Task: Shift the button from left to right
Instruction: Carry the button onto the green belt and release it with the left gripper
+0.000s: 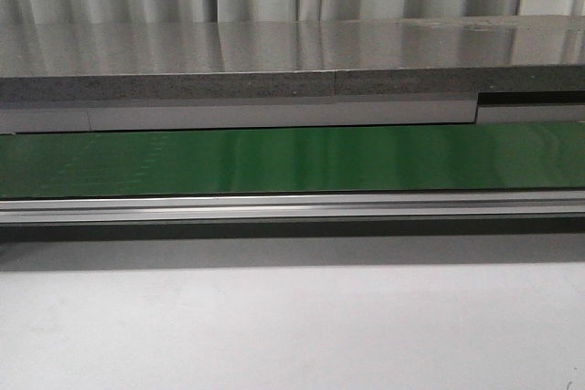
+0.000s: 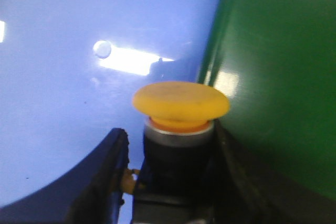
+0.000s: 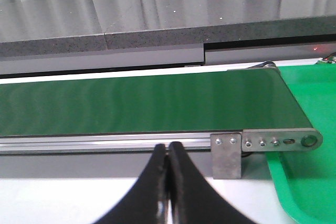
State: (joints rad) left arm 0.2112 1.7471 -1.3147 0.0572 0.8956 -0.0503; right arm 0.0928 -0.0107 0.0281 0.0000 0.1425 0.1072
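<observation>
Black, curved, tapering pincer fingers (image 3: 181, 192)

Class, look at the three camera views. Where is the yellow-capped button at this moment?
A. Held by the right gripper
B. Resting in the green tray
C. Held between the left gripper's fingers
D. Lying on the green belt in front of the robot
C: in the left wrist view the button sits clamped in the left gripper, while the right gripper is shut on nothing.

The belt (image 1: 292, 160) runs across the middle of the front view, a rail (image 1: 292, 207) just below it, the table (image 1: 292, 326) filling the bottom and a ledge (image 1: 274, 61) above. In the right wrist view the belt (image 3: 147, 103) ends at right-centre, a tray (image 3: 310, 171) beside it at lower right. In the left wrist view the button (image 2: 180, 114) sits at centre between the fingers (image 2: 100, 182) of the left gripper (image 2: 173, 182), belt (image 2: 278, 87) to its right.
</observation>
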